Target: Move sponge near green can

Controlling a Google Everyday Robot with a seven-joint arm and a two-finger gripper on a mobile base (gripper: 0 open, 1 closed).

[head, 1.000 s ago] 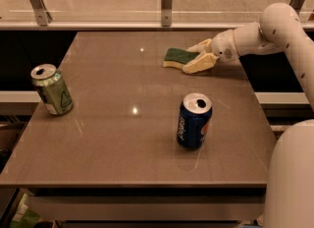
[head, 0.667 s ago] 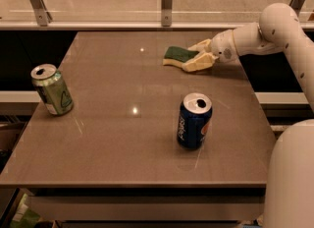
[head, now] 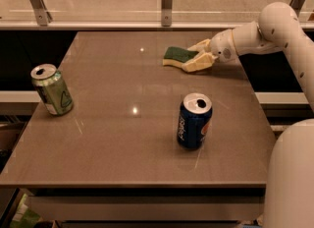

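Note:
The sponge, dark green on top with pale yellow foam below, lies flat on the far right part of the table. My gripper reaches in from the right, low over the table. It is closed, with one cream finger behind the sponge's right end and the other in front of it. The green can stands upright near the table's left edge, far from the sponge.
A dark blue Pepsi can stands upright right of the table's centre, nearer the front. The brown table ends at a glass rail with metal posts behind. My white arm and body fill the right side.
My gripper has closed on the sponge's right end. The sponge and both cans have not moved.

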